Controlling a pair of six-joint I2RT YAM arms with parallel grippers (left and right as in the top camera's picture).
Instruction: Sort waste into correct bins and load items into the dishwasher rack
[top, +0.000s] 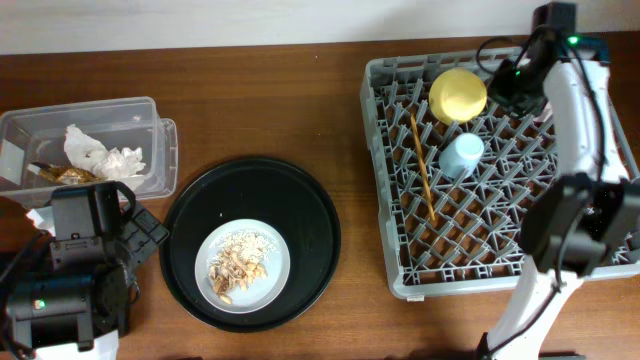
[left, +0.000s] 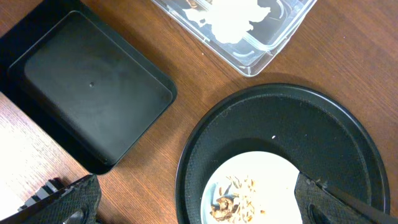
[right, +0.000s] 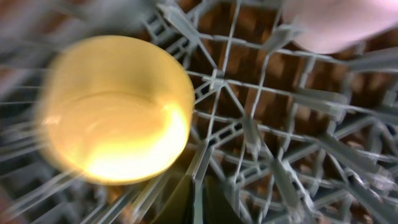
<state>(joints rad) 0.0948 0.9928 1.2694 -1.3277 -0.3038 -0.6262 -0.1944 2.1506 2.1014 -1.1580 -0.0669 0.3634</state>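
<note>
The grey dishwasher rack (top: 400, 200) holds an upturned yellow bowl (top: 458, 95), a light-blue cup (top: 462, 154) and wooden chopsticks (top: 422, 165). My right gripper (top: 508, 82) hovers over the rack just right of the bowl (right: 115, 109). Its fingers (right: 202, 202) look shut and empty. A blurred pink cup (right: 336, 25) lies past the bowl. The pale plate (top: 275, 245) with beige food scraps (top: 238, 265) sits on the round black tray (top: 310, 210). My left gripper (left: 199, 205) is open and empty left of the tray. The clear tub (top: 150, 110) holds white tissue (top: 100, 153) and a gold-brown wrapper (top: 65, 174).
The shallow black bin (left: 87, 87) lies left of the tray (left: 280, 118) and below the clear tub (left: 267, 46) in the left wrist view; my left arm (top: 75, 270) hides it from overhead. The right arm's base (top: 455, 358) stands at the rack's front side.
</note>
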